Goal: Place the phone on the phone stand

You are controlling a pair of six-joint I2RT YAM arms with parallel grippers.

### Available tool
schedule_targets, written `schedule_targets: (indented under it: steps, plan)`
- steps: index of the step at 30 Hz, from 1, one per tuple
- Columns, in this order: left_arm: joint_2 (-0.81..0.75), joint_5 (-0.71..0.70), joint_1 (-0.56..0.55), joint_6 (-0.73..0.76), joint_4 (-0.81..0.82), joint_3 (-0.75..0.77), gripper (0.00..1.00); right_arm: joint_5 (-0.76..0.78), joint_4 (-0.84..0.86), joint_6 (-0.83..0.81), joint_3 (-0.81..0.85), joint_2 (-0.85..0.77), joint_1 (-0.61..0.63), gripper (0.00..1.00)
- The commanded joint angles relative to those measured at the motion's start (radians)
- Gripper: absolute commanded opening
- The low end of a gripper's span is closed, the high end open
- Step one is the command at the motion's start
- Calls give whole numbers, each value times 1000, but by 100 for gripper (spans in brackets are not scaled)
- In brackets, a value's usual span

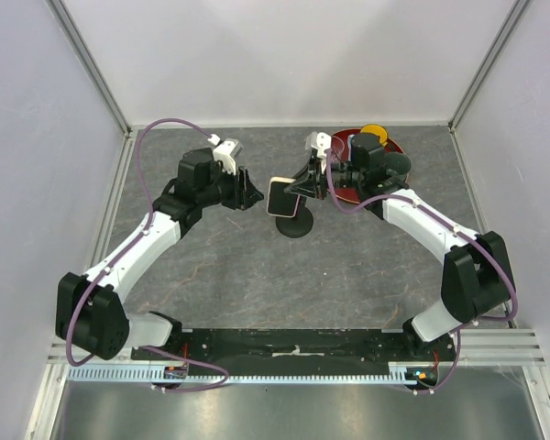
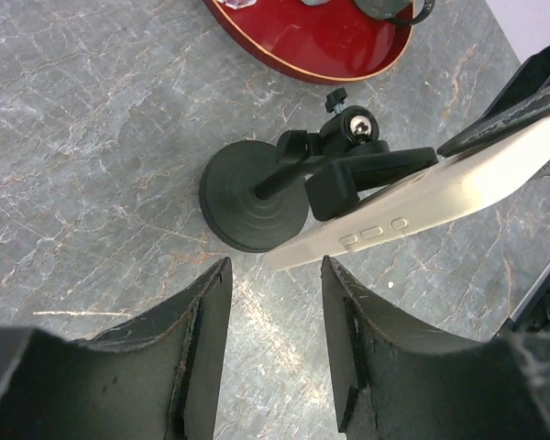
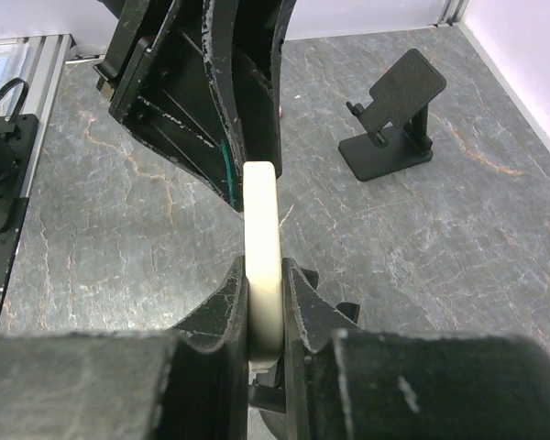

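Gripping the cream phone [image 1: 281, 197] by its two flat faces in the clenched right end effector [image 3: 263, 275], just above the round black base of the phone stand [image 2: 257, 202] on the grey counter [image 1: 257, 293]. Tilting the phone against the stand's cradle [image 2: 367, 174], side buttons toward the base; cannot tell whether seated there or only touching. Hovering the left end effector [image 2: 275, 270] just left of the stand, released, nothing between its parted fingers [image 2: 206, 312], aimed at the phone. Just beyond the stand, a red plate [image 2: 330, 46]. Well apart from the stand, visible from the right wrist only, a folding black holder [image 3: 394, 119], upright on the counter.
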Motion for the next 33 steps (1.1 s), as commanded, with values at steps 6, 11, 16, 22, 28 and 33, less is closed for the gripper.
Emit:
schedule_targets:
  steps: [6, 11, 16, 22, 28, 33]
  plan:
    - [-5, 59, 1, -36, 68, 14, 47, -109, 47, -38, 21, -24, -19, 0]
    - [24, 54, -11, -36, 80, 27, 45, -88, -51, 23, 76, -28, -19, 0]
    - [64, 53, -45, -65, 146, 19, 43, -135, -57, 50, 50, -74, -20, 0]
    - [81, -26, -100, -52, 156, 13, 44, -209, -124, 37, 41, -186, -63, 0]
    - [68, -95, -137, -44, 242, -29, 48, 87, -339, -61, 36, -344, -121, 0]
    - [69, -118, -153, -16, 281, -47, 50, 122, -333, -47, 30, -372, -135, 0]
